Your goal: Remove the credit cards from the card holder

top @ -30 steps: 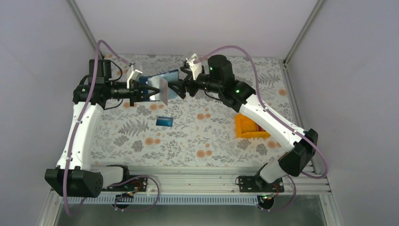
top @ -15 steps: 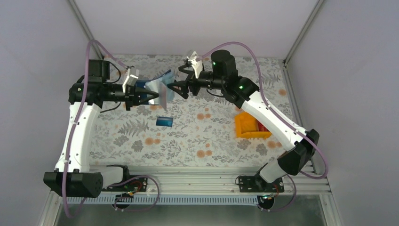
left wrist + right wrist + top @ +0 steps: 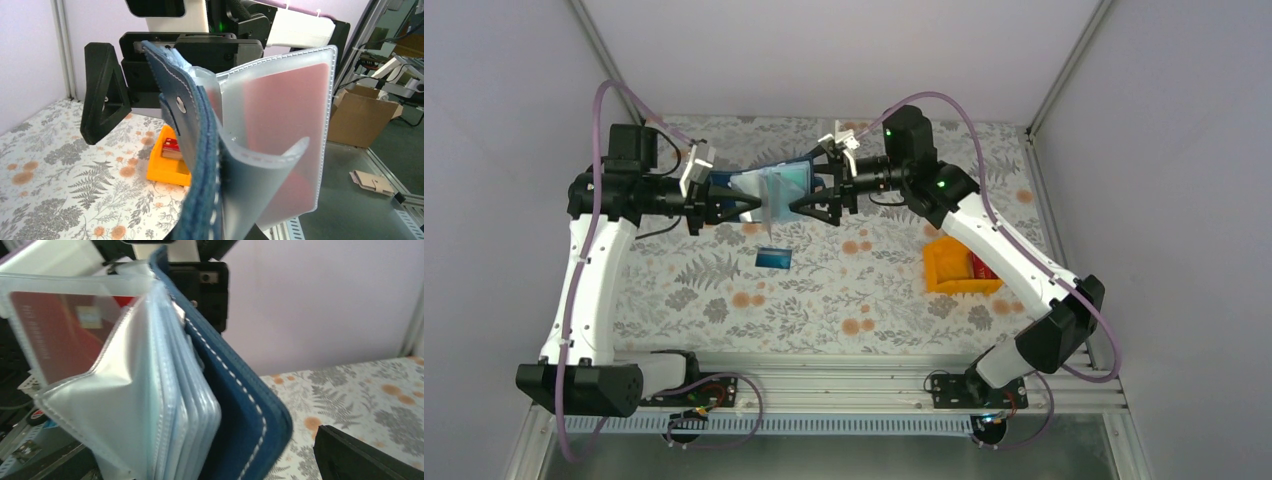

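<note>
Nearest the arm bases, one blue card (image 3: pixel 773 258) lies flat on the floral table (image 3: pixel 854 300), already out of the holder. It is well apart from the orange bin (image 3: pixel 942 272) at the right, where a red item (image 3: pixel 980 266) carries a pale mark too small to read. Beyond them the card holder (image 3: pixel 769 188) is held in the air between the two arms. The left gripper (image 3: pixel 727 206) is clamped tight on its navy cover, as it was a second ago, but that arm has risen a little. It has also turned the holder so that the clear sleeves (image 3: pixel 150 405) fan out toward the other arm. The bigger change is on the right: the right gripper (image 3: pixel 804 198), which was already beside the holder a second ago, has shifted a little and turned, with its fingers spread as wide as they go. The holder's free edge now sits between them. One black finger (image 3: pixel 102 92) stands just beside the cover, and I cannot tell whether either finger touches it. I judge this to be the set-up for the next pull. A red card (image 3: pixel 65 335) sits in the outermost sleeve and looks the likely target, so the task is only partly done. That card shows a chip-like patch and a faint line of print along one side, blurred past reading. No brand or label is legible anywhere.
</note>
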Motion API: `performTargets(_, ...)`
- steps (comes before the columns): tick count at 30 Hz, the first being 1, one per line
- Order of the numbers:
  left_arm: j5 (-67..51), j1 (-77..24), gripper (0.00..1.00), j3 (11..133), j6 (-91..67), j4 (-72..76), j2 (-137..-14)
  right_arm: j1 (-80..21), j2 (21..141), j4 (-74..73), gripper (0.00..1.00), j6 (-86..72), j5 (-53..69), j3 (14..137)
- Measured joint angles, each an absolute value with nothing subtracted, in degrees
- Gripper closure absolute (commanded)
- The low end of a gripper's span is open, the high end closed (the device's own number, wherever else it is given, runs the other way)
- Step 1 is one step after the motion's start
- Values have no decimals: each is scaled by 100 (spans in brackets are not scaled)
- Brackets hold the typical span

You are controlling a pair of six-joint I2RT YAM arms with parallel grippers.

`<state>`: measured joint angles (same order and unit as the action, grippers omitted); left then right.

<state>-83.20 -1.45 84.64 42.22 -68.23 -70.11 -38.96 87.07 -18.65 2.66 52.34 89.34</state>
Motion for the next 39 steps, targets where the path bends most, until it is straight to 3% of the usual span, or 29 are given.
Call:
performTargets(4,-8377,-150,98,8464,4154,-6775,-7013,-3944,8790,-1721,0,266,5629,9026)
performTargets(7,-8409,-150,98,8464,4136,-6748,-7013,-3977,8923,-1570,8,235,5811,9131)
performTargets(13,-8405,-150,98,8451,4027,-6606,-7013,-4023,9122,-1389,74,-10,5896,9251)
performTargets(15,-8335,-137,89,8414,3911,-6466,-7013,-4034,9144,-1393,95,-97,5946,9282)
performTargets(20,-8086,-123,27,8344,3415,-5999,-7011,-4036,9144,-1490,96,-211,5717,9317)
performTargets(24,-7542,-139,2,8259,2864,-5544,-7011,-4025,9177,-1916,96,-311,4930,9559)
performTargets(34,-5299,-145,0,7924,1925,-4705,-7011,-4003,9856,-3833,96,-1011,211,10787)
performTargets(39,-4797,-145,0,7822,1747,-4530,-7013,-3968,10068,-4257,96,-1052,-276,10733)
